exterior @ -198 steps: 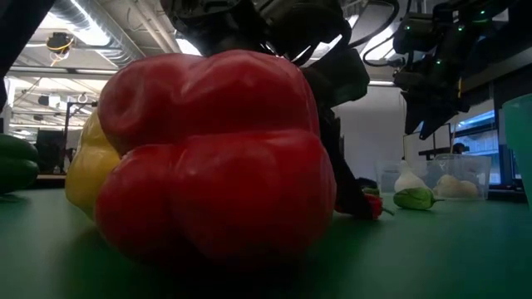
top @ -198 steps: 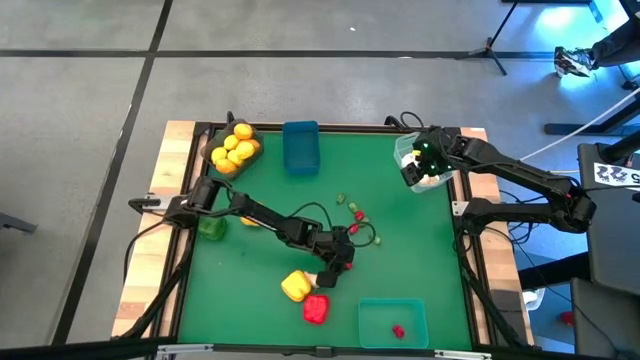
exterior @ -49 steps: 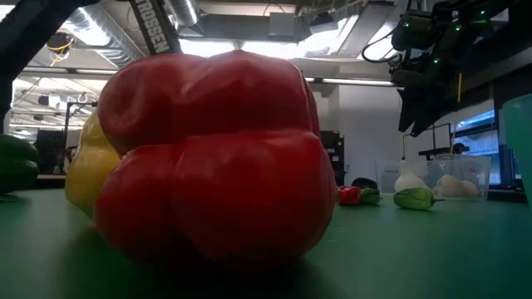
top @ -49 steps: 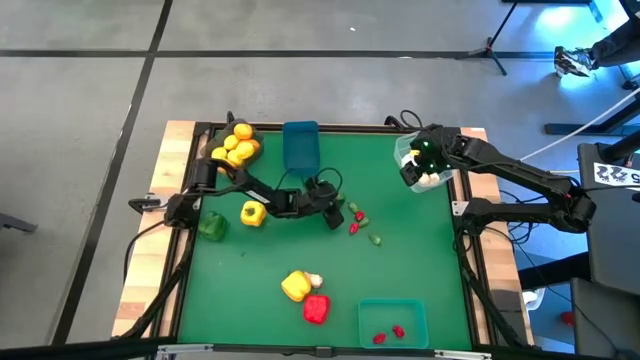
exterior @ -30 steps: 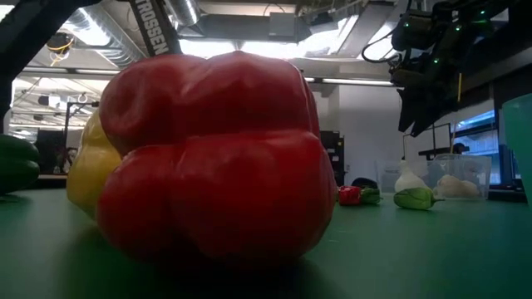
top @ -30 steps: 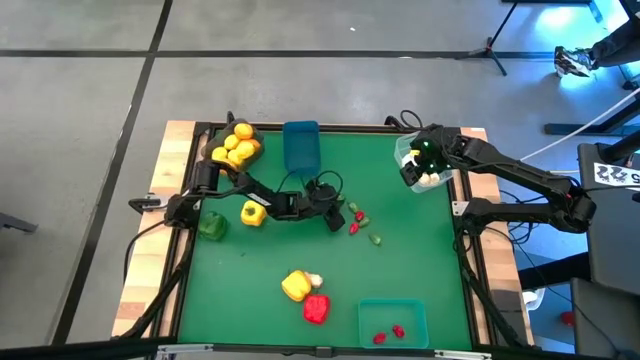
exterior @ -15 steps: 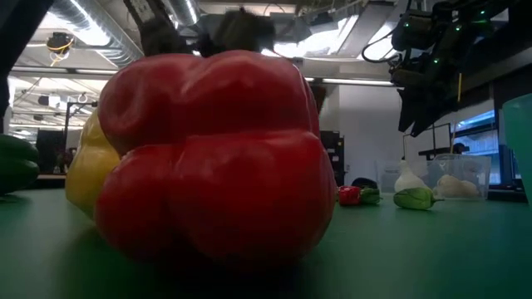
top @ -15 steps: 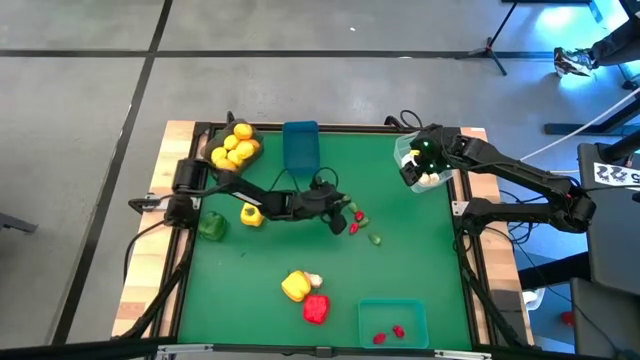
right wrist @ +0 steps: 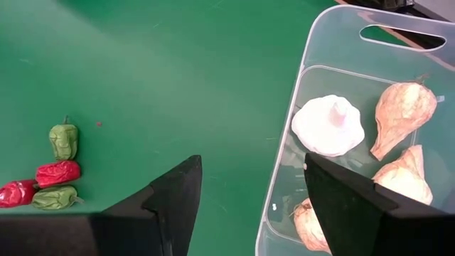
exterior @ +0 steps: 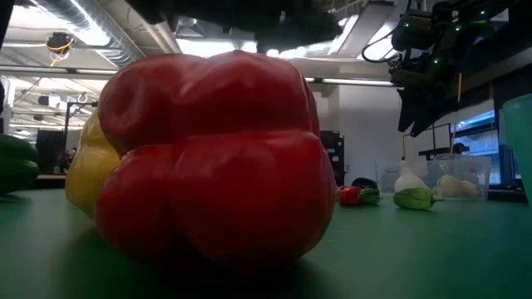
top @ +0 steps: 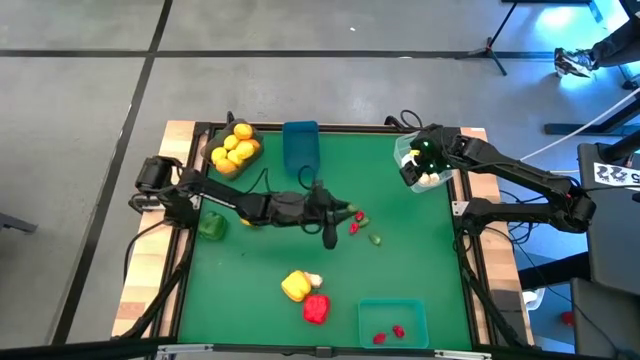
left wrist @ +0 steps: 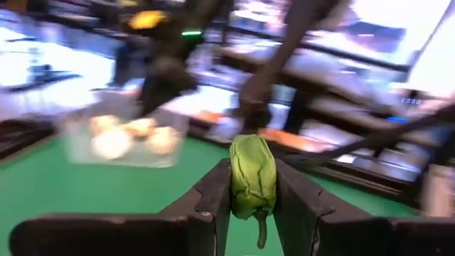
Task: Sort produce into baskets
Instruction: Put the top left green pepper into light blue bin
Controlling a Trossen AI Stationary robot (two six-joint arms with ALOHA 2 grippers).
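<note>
My left gripper (top: 340, 213) reaches out to the table's middle and is shut on a tiny green pepper (left wrist: 252, 174). Other red and green bits (top: 355, 225) lie below it on the green mat. A yellow pepper (top: 294, 286), a red pepper (top: 315, 308) and a white garlic piece (top: 315, 279) lie near the front. A green pepper (top: 211, 227) lies at the left. My right gripper (right wrist: 249, 206) is open and empty above the clear bin (top: 408, 150), which holds garlic pieces (right wrist: 328, 124). My left gripper pinches the tiny green pepper by its two sides (left wrist: 250, 192) between the free ends of its fingers (left wrist: 213, 203). The fingers point about level, toward the table's right side. The pepper sits upright between them, its stem (left wrist: 261, 231) pointing down.
A dark bin (top: 250, 150) full of yellow-orange fruits stands at the far left, with a blue bin (top: 300, 147) beside it. A teal bin (top: 392, 322) with red bits stands at the near edge. In the low view the red pepper (exterior: 216, 158) fills the foreground.
My left arm has lifted higher over the table, and its shoulder has swung toward the left edge. Its gripper has risen above the small bits in the table's middle. My right arm has kept still.
</note>
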